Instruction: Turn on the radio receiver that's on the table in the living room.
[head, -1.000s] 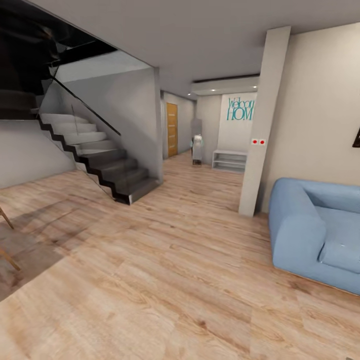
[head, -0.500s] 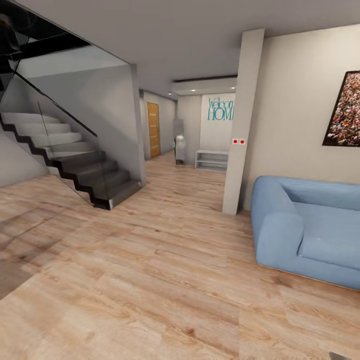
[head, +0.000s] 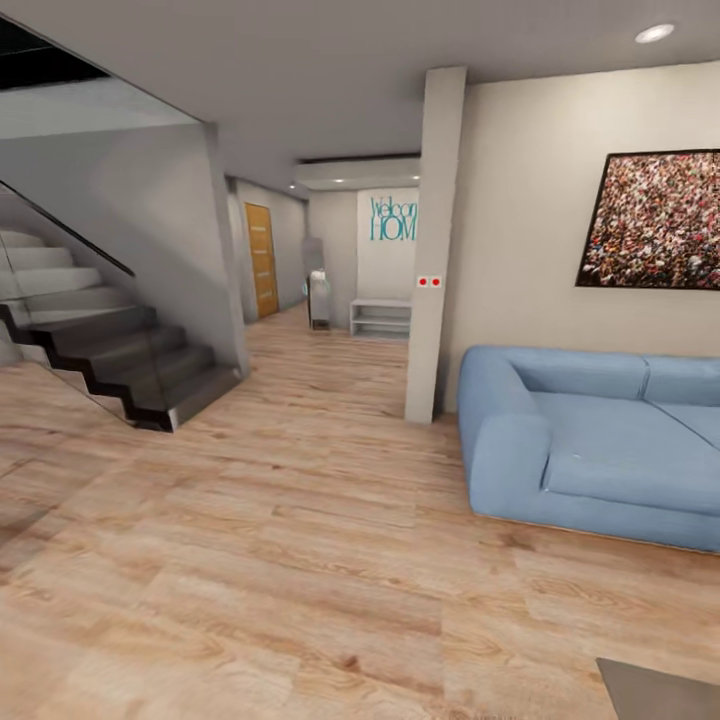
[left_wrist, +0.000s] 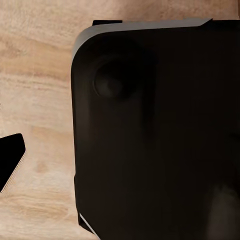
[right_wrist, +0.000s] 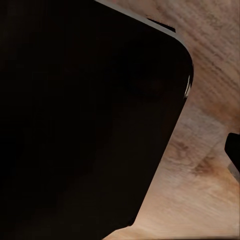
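The living room lies ahead in the head view, with a light wood plank floor (head: 300, 560) and beige walls. A blue sofa (head: 600, 450) stands at the right against the wall. At the bottom right edge a corner of a grey-brown flat top (head: 655, 692) pokes in; it looks like the table. The radio receiver is out of view. Both wrist views look down past the robot's black body (left_wrist: 155, 135) (right_wrist: 85, 115) onto the plank floor.
A dark staircase (head: 110, 350) with a glass rail rises at the left. A beige pillar (head: 432, 250) stands beside the sofa's near arm. Behind it a hallway (head: 320, 330) runs back to a wooden door and a low shelf. A framed picture (head: 655, 220) hangs above the sofa.
The camera has turned to the right: stairs and pillar slid left in the picture, more of the sofa and the framed picture came in, and the grey-brown corner appeared at the bottom right.
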